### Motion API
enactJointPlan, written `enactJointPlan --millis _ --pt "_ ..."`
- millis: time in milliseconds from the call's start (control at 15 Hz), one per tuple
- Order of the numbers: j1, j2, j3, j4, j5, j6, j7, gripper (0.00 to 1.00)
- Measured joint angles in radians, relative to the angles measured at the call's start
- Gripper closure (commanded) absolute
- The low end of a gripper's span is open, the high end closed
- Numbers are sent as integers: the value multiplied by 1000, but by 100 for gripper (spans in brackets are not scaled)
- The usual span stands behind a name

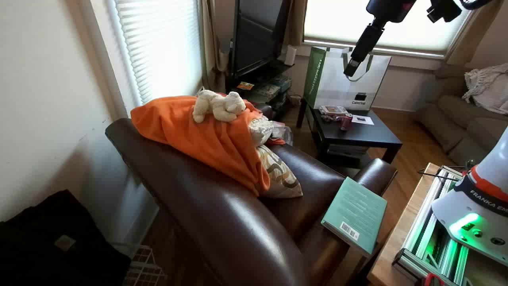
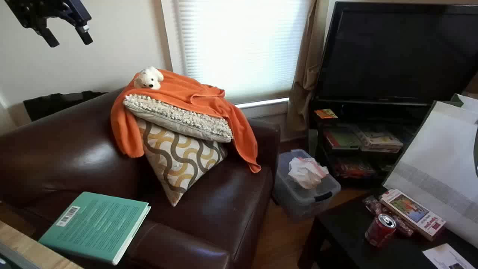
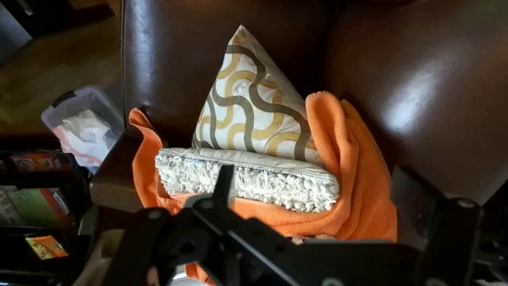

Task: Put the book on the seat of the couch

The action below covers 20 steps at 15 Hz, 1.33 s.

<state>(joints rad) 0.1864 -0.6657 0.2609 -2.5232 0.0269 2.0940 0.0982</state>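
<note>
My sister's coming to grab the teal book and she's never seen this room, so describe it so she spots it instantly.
Start at the dark brown leather couch and find its padded arm beside the wooden tabletop. The teal book lies across that arm. Unlike the orange blanket and patterned cushion, it's a flat rectangle with a white barcode patch.
</note>
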Motion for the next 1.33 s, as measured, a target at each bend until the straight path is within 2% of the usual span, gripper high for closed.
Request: enactJointPlan --millis 867,1000,1133,1333 --pt "0 3 -5 0 0 0 -1 0" --pt "3 30 -47 -3 24 -5 -31 0" --pt "-1 82 -122 -17 53 -5 -94 0" --pt "-35 219 -231 -24 82 0 -166 0"
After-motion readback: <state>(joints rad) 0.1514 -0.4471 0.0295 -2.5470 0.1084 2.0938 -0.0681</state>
